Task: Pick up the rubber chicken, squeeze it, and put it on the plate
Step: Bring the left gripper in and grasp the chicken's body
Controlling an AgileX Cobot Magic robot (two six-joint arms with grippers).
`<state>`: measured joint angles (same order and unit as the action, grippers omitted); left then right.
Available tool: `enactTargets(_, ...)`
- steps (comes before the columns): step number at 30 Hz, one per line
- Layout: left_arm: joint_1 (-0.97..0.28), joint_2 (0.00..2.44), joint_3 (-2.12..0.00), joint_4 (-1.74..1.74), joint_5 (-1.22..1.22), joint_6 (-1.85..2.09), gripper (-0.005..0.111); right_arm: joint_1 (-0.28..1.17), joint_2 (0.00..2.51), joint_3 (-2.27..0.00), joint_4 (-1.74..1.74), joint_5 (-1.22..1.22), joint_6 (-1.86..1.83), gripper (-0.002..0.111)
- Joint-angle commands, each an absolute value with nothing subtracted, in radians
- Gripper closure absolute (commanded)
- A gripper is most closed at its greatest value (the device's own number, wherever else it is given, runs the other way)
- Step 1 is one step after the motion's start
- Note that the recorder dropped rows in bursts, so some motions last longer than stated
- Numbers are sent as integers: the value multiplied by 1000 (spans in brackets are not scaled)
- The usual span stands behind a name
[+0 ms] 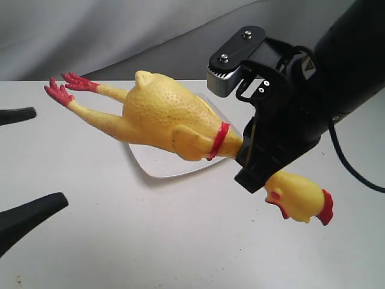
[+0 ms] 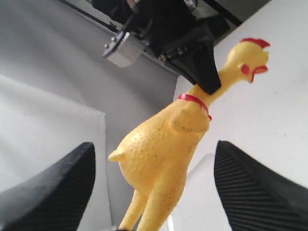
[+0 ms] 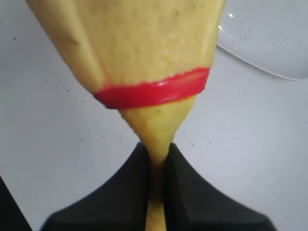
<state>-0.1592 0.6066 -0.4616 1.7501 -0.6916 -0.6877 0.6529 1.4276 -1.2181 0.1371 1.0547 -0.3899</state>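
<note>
The yellow rubber chicken (image 1: 168, 117) hangs in the air over the white square plate (image 1: 157, 162), red feet pointing left, head (image 1: 301, 201) lower right. My right gripper (image 1: 252, 158) is shut on its thin neck just past the red collar (image 3: 154, 89), the neck pinched flat between the black fingers (image 3: 185, 192). My left gripper (image 2: 154, 192) stands open at the left edge, its two black fingers (image 1: 27, 220) apart with the chicken's legs (image 2: 149, 207) between them in the left wrist view, touching neither. Most of the plate is hidden under the chicken's body.
The white table (image 1: 180, 241) carries the plate. A grey cloth backdrop (image 1: 90, 30) hangs behind the table's far edge. A black cable (image 1: 349, 162) trails from the right arm over the table's right side.
</note>
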Motion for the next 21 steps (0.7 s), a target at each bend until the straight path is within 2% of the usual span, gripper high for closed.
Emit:
enactTargets(1,-271,706,-467,1744,-566,-403,40,639,1424,-1223,209,1029,-404,108)
enactTargets(8,-455,856,-467,1744,-301,-132,40,639,1424,-1223,288,1031,-448,108)
enactTargets(12,-533,921,-482,1639,-254,35,40,639,1424,-1223,315,1031,-448,108)
enactTargets(21,-572,1018,-554,1312,-231,383,40,639,1424,-1223,351,1059,-473,108)
